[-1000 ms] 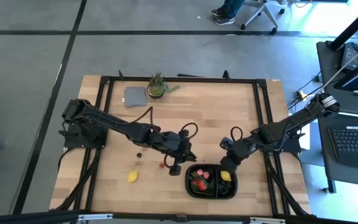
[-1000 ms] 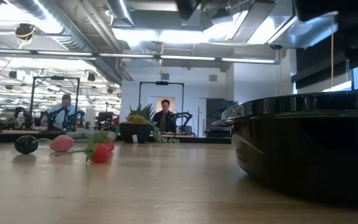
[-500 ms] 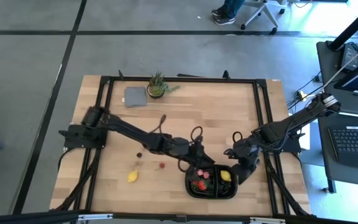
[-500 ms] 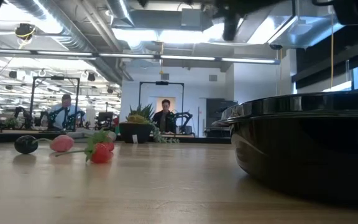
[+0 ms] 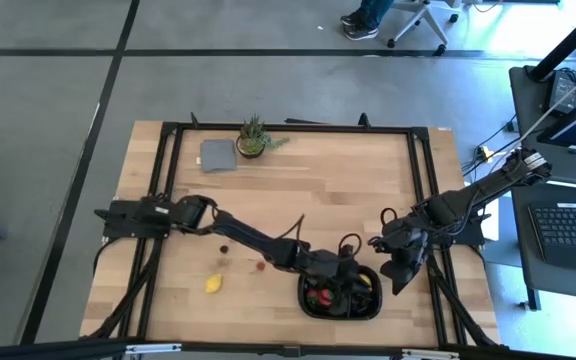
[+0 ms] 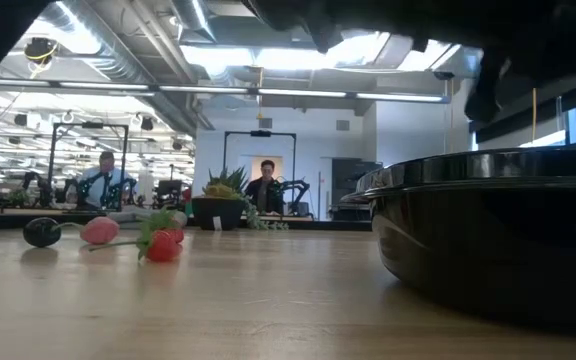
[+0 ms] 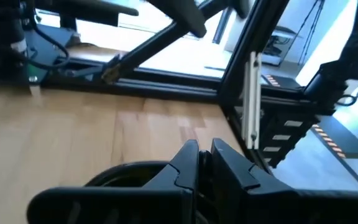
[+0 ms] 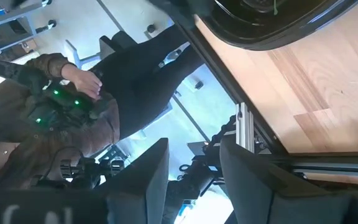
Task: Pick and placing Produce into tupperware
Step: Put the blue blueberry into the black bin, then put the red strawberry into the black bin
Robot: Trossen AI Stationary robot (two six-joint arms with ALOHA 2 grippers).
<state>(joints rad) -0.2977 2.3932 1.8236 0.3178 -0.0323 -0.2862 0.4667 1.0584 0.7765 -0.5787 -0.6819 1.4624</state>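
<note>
Presently the left claw (image 5: 351, 283) hangs over the black tray (image 5: 313, 308) at the worktop's (image 5: 348, 190) near edge, fingers pressed together; whether anything is pinched between them cannot be told. The right claw (image 5: 400, 272) waits just beside the tray, partly open, holding nothing. Advisable: lower squarely over a free spot in a compartment before any release. The tray's long axis runs across the worktop. A lemon (image 5: 214, 284) and strawberry (image 5: 261, 265) lie outside it.

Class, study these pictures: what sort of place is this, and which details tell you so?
Most likely a robotics lab or workshop. A wooden table with a metal frame carries two robot arms, more robot rigs stand behind it under exposed ceiling ducts, and a keyboard sits on a desk beside it.
</note>
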